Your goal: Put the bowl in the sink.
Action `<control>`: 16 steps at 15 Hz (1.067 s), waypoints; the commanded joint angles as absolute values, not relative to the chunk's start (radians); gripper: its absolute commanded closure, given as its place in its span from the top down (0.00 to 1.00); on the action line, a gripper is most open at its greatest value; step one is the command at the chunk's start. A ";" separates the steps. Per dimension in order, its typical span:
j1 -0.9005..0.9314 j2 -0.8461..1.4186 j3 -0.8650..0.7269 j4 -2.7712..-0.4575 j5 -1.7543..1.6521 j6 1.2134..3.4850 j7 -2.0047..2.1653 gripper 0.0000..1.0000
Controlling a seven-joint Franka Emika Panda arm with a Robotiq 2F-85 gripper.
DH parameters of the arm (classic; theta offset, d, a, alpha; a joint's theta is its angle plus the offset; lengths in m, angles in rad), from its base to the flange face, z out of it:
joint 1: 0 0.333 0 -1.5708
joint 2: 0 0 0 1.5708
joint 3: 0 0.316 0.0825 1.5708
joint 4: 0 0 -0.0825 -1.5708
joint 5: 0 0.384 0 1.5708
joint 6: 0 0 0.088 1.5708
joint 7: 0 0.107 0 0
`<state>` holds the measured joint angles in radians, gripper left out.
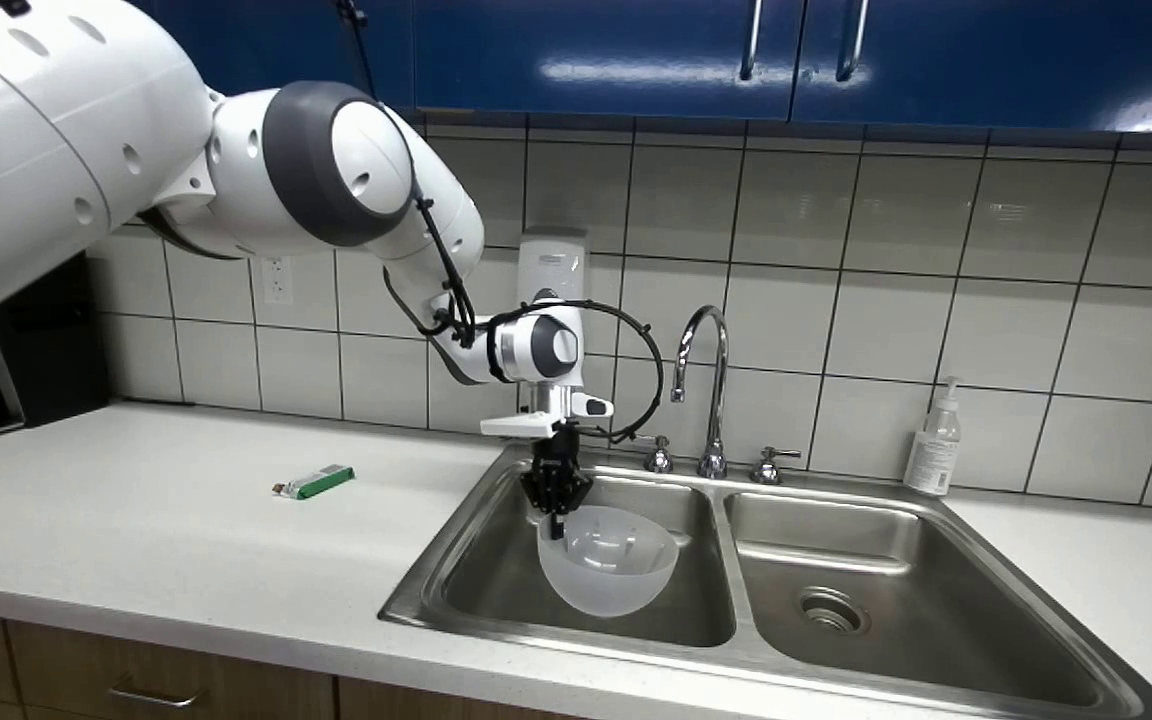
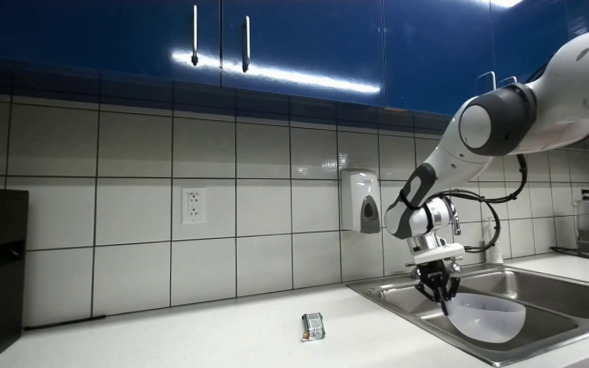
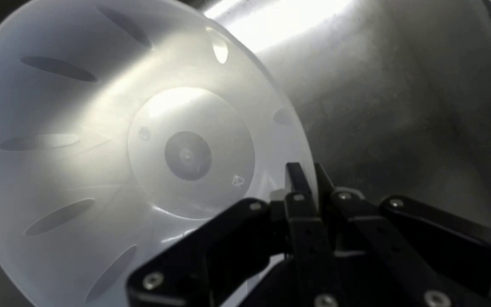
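A translucent whitish bowl (image 1: 616, 575) is over the left basin of the steel sink (image 1: 748, 610) in an exterior view. The bowl also shows in an exterior view (image 2: 489, 321), over the near basin of the sink (image 2: 560, 338). My gripper (image 1: 556, 525) points down and is shut on the bowl's rim. In the wrist view the gripper (image 3: 306, 167) has one finger inside and one outside the wall of the bowl (image 3: 100, 170). The bowl looks slightly tilted. I cannot tell whether its base touches the basin floor.
The faucet (image 1: 716, 400) stands behind the sink, close to the arm. A soap bottle (image 1: 934, 445) is at the back right. A green packet (image 1: 314, 482) lies on the counter, also seen in an exterior view (image 2: 313, 326). A dispenser (image 2: 361, 202) hangs on the wall.
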<state>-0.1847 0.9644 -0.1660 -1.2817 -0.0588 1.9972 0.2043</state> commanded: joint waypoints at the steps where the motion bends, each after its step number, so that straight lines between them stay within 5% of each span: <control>1: -0.202 1.037 -0.165 -1.180 -0.041 1.976 0.193 0.02; 13: -0.202 1.100 -0.163 -1.093 -0.026 1.974 0.197 0.02; 14: -0.201 1.100 -0.164 -1.092 -0.028 1.972 0.196 0.13; 15: -0.201 1.100 -0.165 -1.090 -0.029 1.968 0.195 0.34; 16: -0.199 1.100 -0.166 -1.090 -0.030 1.968 0.196 0.37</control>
<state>-0.1919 1.0810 -0.1660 -1.1387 -0.0387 1.9965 0.2043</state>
